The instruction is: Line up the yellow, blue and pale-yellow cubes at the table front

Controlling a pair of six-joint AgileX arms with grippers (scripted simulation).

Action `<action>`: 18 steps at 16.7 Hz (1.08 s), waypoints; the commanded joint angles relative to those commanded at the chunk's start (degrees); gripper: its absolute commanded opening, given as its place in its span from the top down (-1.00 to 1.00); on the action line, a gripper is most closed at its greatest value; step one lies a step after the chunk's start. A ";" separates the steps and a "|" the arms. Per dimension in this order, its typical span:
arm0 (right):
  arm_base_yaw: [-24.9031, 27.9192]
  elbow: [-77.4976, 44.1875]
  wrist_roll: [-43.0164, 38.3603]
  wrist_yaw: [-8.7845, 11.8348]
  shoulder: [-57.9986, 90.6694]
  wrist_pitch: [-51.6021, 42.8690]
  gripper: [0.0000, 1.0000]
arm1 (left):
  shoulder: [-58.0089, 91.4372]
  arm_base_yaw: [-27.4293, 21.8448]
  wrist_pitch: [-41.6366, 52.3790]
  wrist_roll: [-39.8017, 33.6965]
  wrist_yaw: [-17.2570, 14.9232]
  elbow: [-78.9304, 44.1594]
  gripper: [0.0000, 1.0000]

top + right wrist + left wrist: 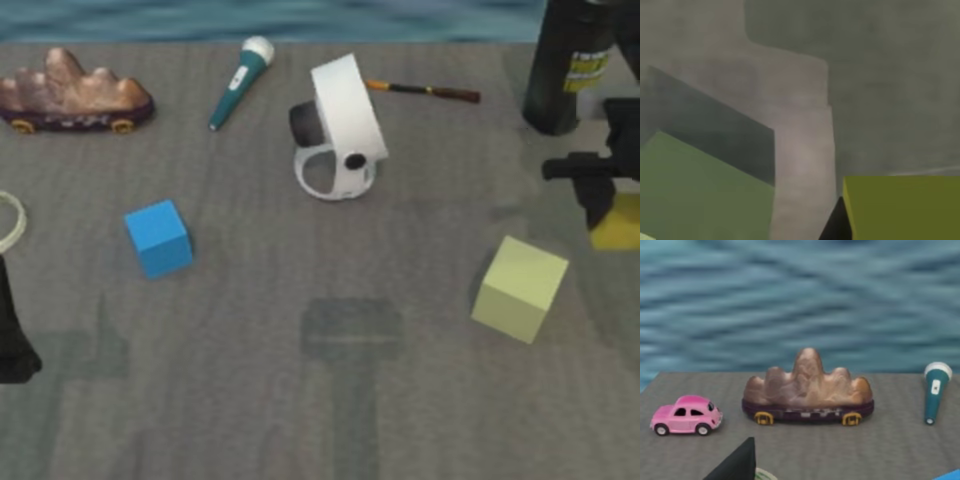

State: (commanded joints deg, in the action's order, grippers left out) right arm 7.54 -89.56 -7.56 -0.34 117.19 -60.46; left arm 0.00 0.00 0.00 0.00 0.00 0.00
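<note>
Your right pincer sits hard against the bench's right edge, directly over the yellow cube, which shows just beneath it at the rim; whether its fingers are closed on the cube you cannot tell from any view. The pale-yellow cube lies near that pincer, toward the middle of the bench and slightly forward. The blue cube rests well apart from it, far toward the left side. Ahead of all three cubes the front strip of the bench is bare tabletop — open room across its whole width.

Your left arm is parked at the left edge.

The right wrist view shows the yellow cube close up, the pale-yellow cube apart from it. Only the left wrist view shows a pink toy car beside the brown rock-shaped cart — the microphone stands off to its other side.
</note>
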 joint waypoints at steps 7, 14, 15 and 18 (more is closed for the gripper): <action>20.08 9.92 -20.16 -0.41 -8.75 0.04 1.00 | 0.00 0.00 0.00 0.00 0.00 0.00 -1.00; 34.12 17.49 -34.12 -0.92 -16.42 0.89 1.00 | 0.00 0.00 0.00 0.00 0.00 0.00 -1.00; 34.12 17.49 -34.12 -0.92 -16.42 0.89 1.00 | 0.00 0.00 0.00 0.00 0.00 0.00 -1.00; 33.91 17.44 -34.13 -0.81 -16.11 1.04 1.00 | 0.00 0.00 0.00 0.00 0.00 0.00 -1.00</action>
State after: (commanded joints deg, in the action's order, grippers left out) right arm 41.46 -72.11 -41.69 -1.15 101.08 -59.42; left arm 0.00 0.00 0.00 0.00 0.00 0.00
